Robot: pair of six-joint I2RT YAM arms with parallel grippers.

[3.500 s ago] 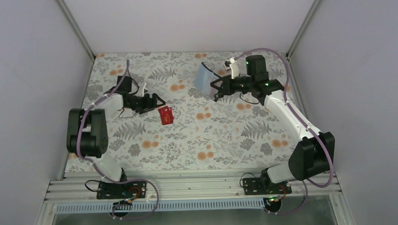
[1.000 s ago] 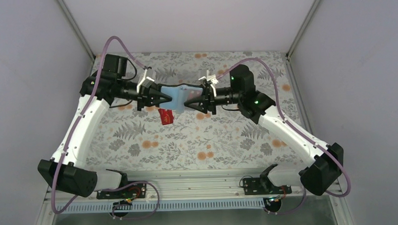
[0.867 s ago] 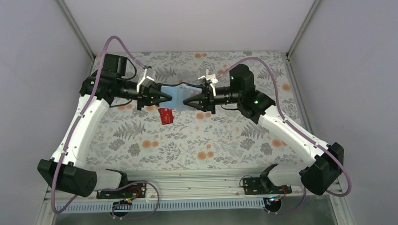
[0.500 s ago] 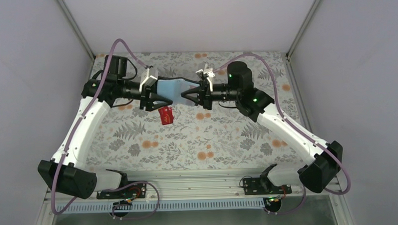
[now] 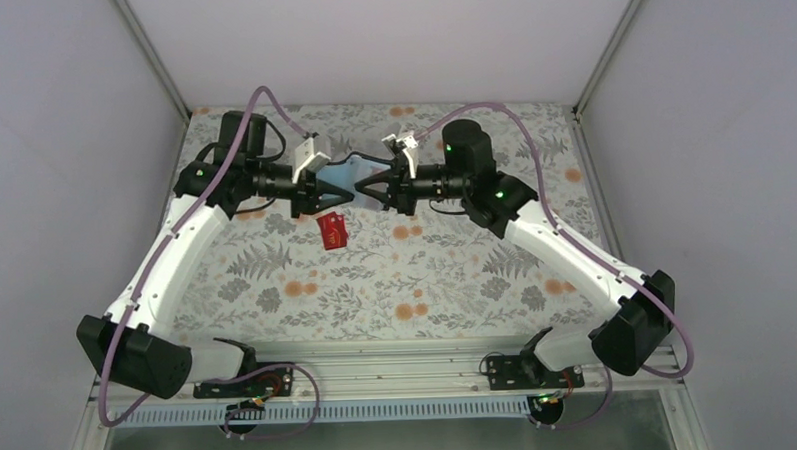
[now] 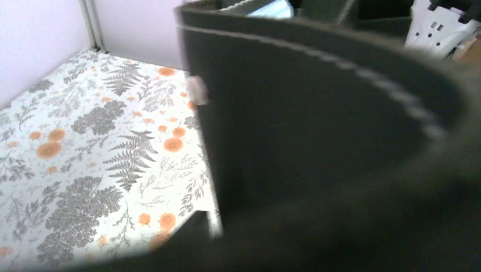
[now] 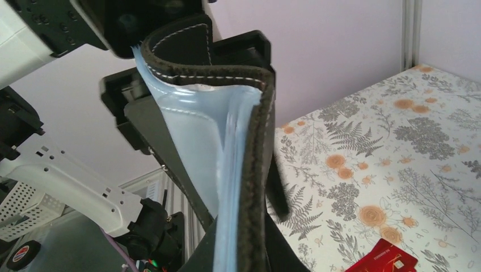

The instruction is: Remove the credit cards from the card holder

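Note:
The card holder (image 5: 348, 173) hangs above the table's far middle, bent into a fold, black outside and light blue inside. My right gripper (image 5: 366, 191) is shut on one edge of the card holder (image 7: 245, 170), whose light blue lining faces left in the right wrist view. My left gripper (image 5: 335, 195) faces it from the left, jaws closing on the holder's other flap. That flap's black outer face (image 6: 317, 141) fills the left wrist view. Two overlapping red credit cards lie flat on the floral table below the grippers, and their corners show in the right wrist view.
The floral tabletop (image 5: 426, 274) is bounded by pale walls with metal corner posts (image 5: 154, 58) at the back. Both arms reach inward and meet near the far middle. The aluminium base rail (image 5: 380, 371) runs along the near edge.
The left gripper has partly closed and the right has stayed shut on the holder. Both grippers have drawn closer, and the flat-stretched holder has folded between them. The red cards have not moved.

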